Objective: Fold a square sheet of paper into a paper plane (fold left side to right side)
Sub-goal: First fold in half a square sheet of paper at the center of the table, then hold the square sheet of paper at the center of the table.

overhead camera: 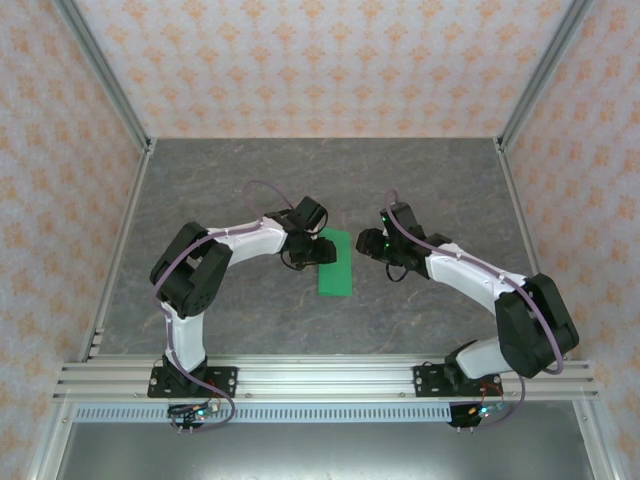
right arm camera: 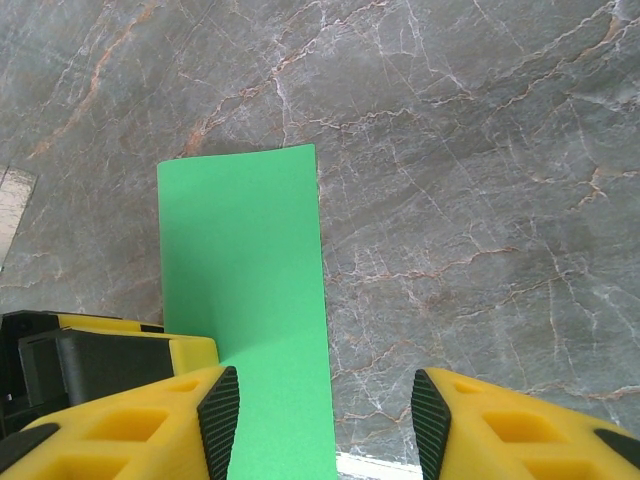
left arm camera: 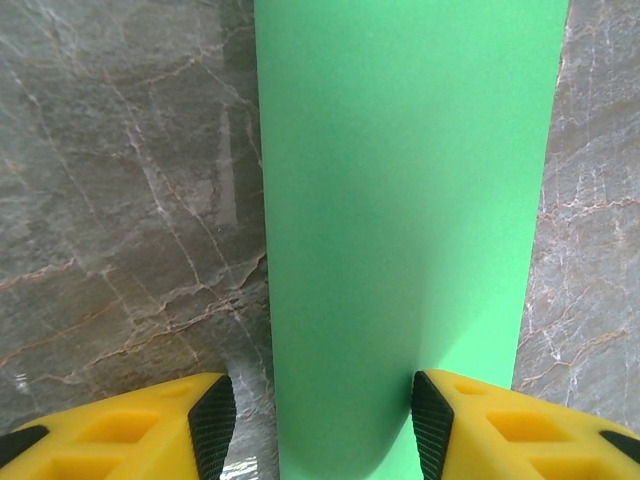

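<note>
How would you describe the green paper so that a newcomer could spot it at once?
Look at the grey marbled table. Near its middle, between the left pincer and the right pincer, lies the square sheet of paper, seen as a narrow rectangle. It is the only bright green thing there.

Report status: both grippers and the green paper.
Left gripper open, straddling the bright green paper sheet. Right gripper open over its edge. Sheet a narrow rectangle on grey marble table. No obstruction seen.

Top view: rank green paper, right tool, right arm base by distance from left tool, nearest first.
1. green paper, table centre, right by the left tool.
2. right tool, across the paper.
3. right arm base, near edge, right side.
</note>
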Motion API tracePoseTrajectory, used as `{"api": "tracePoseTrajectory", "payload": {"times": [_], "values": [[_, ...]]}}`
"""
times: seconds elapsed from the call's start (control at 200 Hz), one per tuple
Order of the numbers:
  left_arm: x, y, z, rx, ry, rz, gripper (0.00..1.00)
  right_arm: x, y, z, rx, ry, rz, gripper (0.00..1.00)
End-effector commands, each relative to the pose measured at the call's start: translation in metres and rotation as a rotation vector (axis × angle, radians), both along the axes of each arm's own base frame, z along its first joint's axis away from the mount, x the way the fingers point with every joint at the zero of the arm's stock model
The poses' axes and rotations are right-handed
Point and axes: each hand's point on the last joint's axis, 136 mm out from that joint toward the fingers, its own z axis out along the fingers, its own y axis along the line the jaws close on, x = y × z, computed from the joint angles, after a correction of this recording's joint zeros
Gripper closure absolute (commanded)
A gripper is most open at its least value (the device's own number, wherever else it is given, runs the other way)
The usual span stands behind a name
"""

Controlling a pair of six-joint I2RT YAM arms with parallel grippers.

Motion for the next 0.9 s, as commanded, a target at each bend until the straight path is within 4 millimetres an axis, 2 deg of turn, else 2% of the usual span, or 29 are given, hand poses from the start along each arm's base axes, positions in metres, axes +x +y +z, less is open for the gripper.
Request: {"api": "tracePoseTrajectory", "payload": {"times": [0.0,0.14,0.415,0.681,0.891], "values": [[-0.003,-0.001,-0.022,0.054,0.013,-0.023,0.46,-0.004,0.001,0.002,0.002,-0.006,0.016,0.48],[-0.003,-0.001,-0.022,0.055,0.014,-0.020,0.46,-0.005,0.007,-0.001,0.029,0.004,0.030,0.50],[-0.004,0.000,-0.022,0.056,0.016,-0.019,0.46,-0.007,0.019,-0.014,0.060,0.050,0.046,0.61],[-0.004,0.000,-0.023,0.058,0.015,-0.020,0.46,-0.008,0.027,-0.021,0.067,0.073,0.062,0.64],[-0.004,0.000,-0.023,0.057,0.014,-0.018,0.45,-0.007,0.041,-0.035,0.126,0.121,0.067,0.79]]}}
